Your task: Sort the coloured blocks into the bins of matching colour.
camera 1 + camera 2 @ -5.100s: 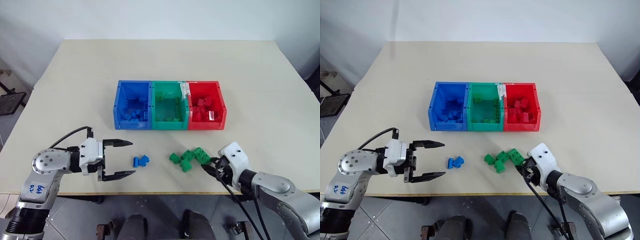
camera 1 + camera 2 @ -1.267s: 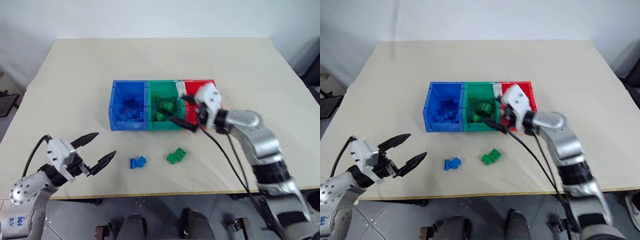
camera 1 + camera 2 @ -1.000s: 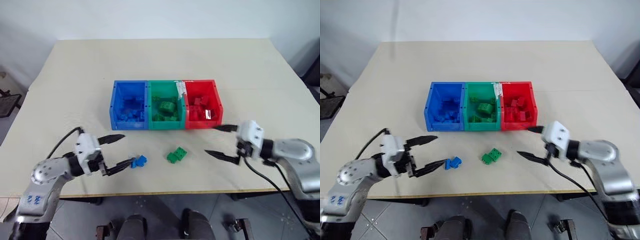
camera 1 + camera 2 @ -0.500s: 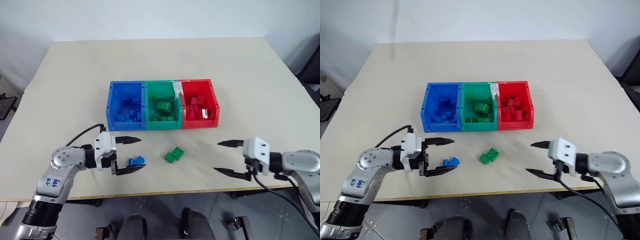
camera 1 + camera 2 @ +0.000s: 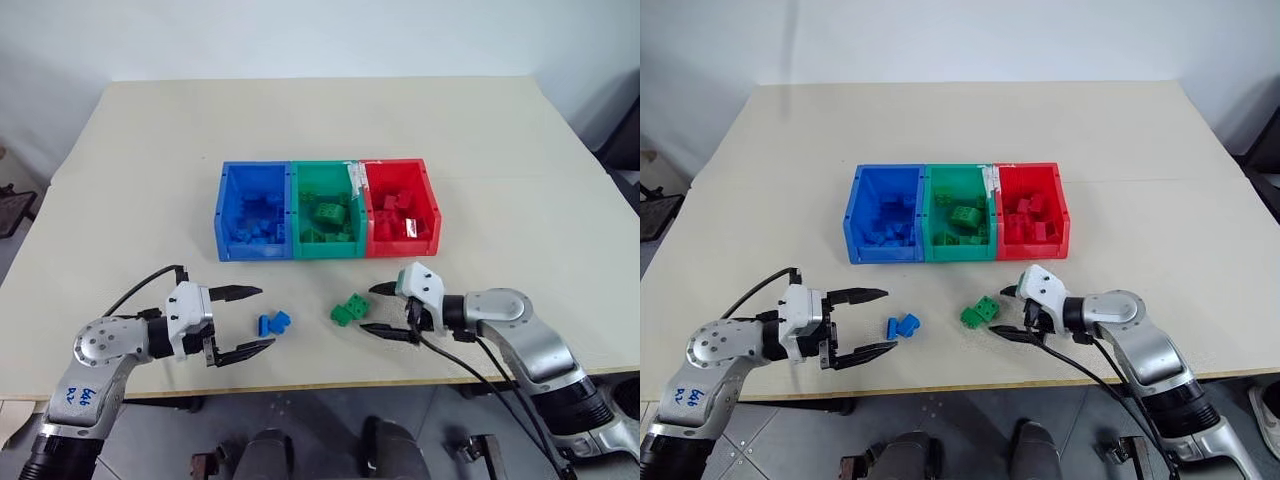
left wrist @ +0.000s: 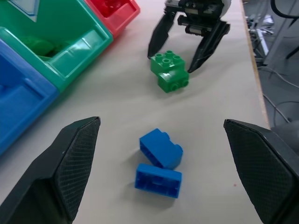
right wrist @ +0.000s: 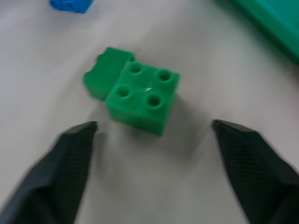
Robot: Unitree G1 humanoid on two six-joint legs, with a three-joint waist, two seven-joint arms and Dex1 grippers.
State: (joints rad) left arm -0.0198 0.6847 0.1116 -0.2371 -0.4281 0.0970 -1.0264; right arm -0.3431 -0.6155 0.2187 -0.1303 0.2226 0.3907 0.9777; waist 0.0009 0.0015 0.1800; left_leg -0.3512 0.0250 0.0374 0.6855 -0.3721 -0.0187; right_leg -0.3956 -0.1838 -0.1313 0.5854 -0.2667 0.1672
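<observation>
Right pincer low over worktop, fingers apart, nothing btwn them yet; tips sit just beside green block pair, on its right side, not touching as far as visible. Wrist view: green pair lies ahead of the two spread fingers, one 4-stud brick w/ a smaller green piece against it. Left pincer also wide apart, empty, fingers pointing at two blue blocks lying touching each other near front edge of worktop; tips near them, no contact. Blue pair centred btwn left fingers in wrist view, green pair and right pincer beyond. Bins further back, mid-worktop, joined in a row: blue bin on left, green bin middle, red bin on right, each w/ several bricks of own colour inside. White tape strip at green/red edge.
</observation>
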